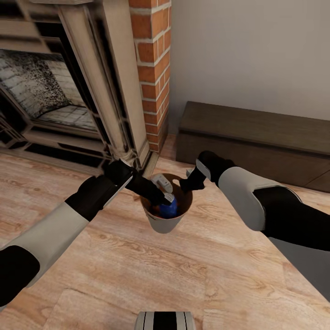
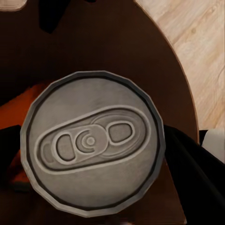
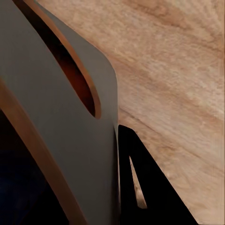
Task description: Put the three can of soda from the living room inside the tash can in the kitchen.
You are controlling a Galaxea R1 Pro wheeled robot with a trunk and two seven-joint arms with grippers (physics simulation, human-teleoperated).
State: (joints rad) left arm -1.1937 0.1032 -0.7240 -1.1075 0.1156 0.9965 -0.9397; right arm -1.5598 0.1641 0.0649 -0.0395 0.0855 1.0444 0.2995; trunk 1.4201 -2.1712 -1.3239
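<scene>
A: What is seen nearest, low down in the head view?

B: A bit of the robot's own base (image 1: 166, 320) is seen at the bottom edge. Light wood floor (image 1: 137, 270) is spread all around it.

A: And past that?

B: The trash can (image 1: 165, 223) is stood on the floor, between the two arms. It is grey outside and brown inside. It is seen in the living room, not in the kitchen.

A: Where is the blue soda can (image 1: 168, 207)?

B: It is held down inside the trash can, below the rim. It is gripped by the left gripper (image 1: 166, 192), which is closed on it. In the left wrist view, the can's pale round top (image 2: 93, 143) with its pull tab is seen up close, with the brown inside wall (image 2: 117, 42) behind it. Something orange (image 2: 16, 112) is seen down beside it, but what it is cannot be told.

A: What about the right gripper (image 1: 189, 179)?

B: It is placed at the rim of the trash can, on the far right side. In the right wrist view, one dark finger (image 3: 145, 187) is seen just beside the grey outside wall (image 3: 56, 117). Whether it is wide or narrow cannot be told.

A: What is seen farthest away?

B: A stone fireplace (image 1: 55, 82) is seen at the back left. A red brick column (image 1: 153, 68) is stood beside it. A long low dark-brown cabinet (image 1: 256, 137) is set against the pale wall (image 1: 256, 50) at the right.
</scene>
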